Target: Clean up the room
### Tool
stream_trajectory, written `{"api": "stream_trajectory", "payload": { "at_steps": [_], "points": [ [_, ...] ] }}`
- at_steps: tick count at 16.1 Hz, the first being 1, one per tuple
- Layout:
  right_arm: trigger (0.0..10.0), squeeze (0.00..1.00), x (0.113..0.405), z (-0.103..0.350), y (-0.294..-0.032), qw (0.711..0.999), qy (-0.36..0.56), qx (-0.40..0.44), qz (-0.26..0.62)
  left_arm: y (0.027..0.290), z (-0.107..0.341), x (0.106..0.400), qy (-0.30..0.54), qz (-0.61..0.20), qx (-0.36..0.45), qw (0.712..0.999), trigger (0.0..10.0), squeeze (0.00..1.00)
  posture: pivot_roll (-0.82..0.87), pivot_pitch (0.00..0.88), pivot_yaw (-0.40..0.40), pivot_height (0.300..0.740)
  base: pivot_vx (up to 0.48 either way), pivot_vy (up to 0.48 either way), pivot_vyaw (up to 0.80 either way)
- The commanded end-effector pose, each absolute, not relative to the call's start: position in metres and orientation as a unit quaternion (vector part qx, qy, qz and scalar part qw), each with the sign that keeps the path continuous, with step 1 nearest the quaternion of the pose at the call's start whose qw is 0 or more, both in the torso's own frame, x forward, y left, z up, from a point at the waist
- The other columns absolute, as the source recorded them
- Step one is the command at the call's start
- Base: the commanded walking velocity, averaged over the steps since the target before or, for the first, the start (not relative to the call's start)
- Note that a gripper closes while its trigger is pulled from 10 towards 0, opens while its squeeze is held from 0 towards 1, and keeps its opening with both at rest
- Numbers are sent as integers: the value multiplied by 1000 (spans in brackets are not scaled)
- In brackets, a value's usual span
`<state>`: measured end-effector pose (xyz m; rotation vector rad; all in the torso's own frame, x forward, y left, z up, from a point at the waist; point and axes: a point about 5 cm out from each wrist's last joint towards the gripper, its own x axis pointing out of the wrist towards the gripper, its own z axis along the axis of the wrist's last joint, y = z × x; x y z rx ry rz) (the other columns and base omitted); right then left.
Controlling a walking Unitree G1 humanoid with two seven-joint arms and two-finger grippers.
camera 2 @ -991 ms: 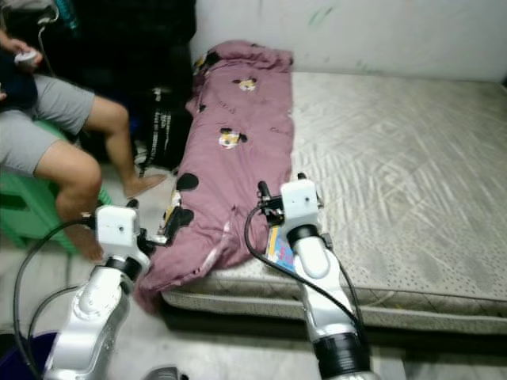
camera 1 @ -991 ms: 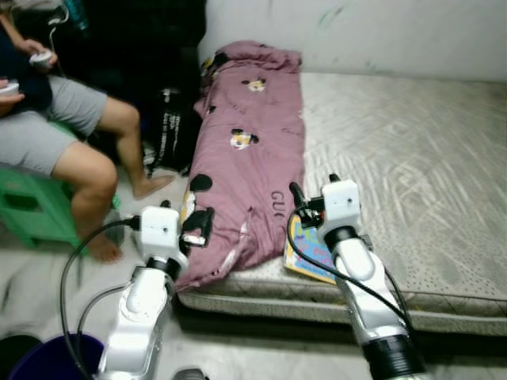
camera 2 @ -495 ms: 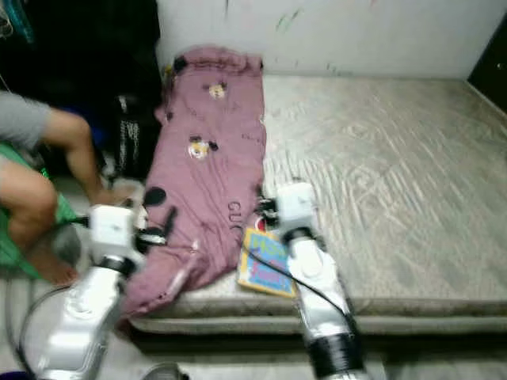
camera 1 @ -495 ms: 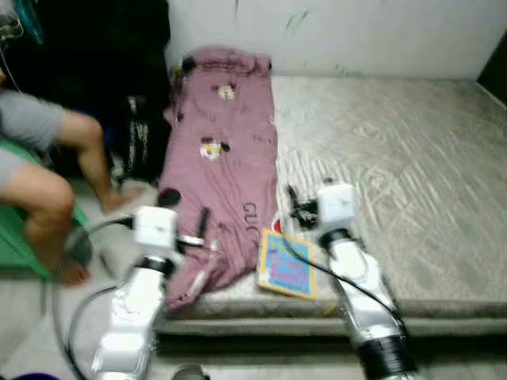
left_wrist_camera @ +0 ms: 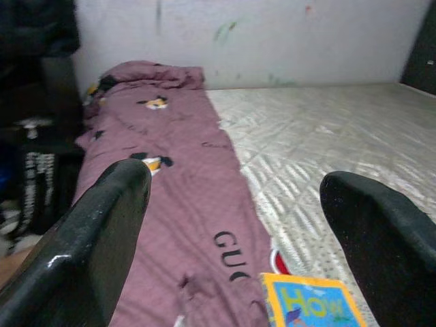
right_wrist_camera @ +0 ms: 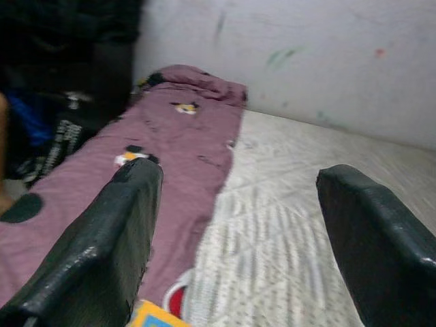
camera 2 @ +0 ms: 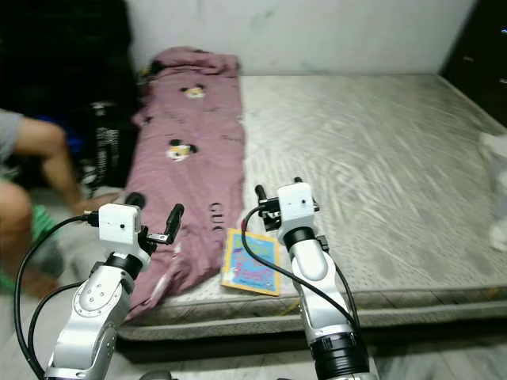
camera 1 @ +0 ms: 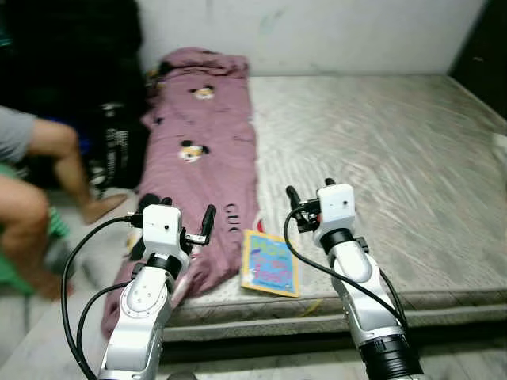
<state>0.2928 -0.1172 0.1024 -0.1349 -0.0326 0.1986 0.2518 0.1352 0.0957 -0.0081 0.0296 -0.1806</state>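
Blanket, mauve quilted with cartoon prints [camera 1: 207, 166], lies along left side of grey bare mattress [camera 1: 380, 158], near end drooping over the edge: soft, bulky; take a bunched fold. Left gripper [camera 1: 184, 227] wide open, empty. Thin bright picture book [camera 1: 271, 263] on near edge: stiff, light; pinch its near edge. Red item under blanket unclear. Right gripper [camera 1: 297, 204] wide open, empty.

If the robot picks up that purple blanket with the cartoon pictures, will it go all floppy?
Probably. The purple cartoon-print blanket lies wrinkled and droops over the grey mattress edge, so it looks soft. It is long, so lifting one spot would likely leave most trailing.

Matt mauve cloth blanket [camera 1: 206, 158] lies on a quilted, faintly shiny mattress [camera 1: 380, 158].
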Motion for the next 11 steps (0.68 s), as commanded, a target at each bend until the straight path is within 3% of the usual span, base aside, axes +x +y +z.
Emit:
{"api": "stream_trajectory", "payload": {
  "at_steps": [1, 4, 11],
  "points": [
    [10000, 0, 295, 108, -118, 992, -26, -72, 100, 136, 95, 252, 18, -87, -1, 996, 10000, 0, 75, 0, -33, 740, 0, 0, 800],
    [10000, 0, 296, 107, -118, 992, -25, -70, 98, 135, 95, 252, 18, -87, -2, 996, 10000, 0, 76, 0, -35, 740, 0, 0, 758],
    [10000, 0, 297, 106, -117, 993, -24, -67, 95, 135, 94, 253, 16, -96, 0, 995, 10000, 0, 78, 0, -30, 740, 0, -80, 0]
  ]
}}
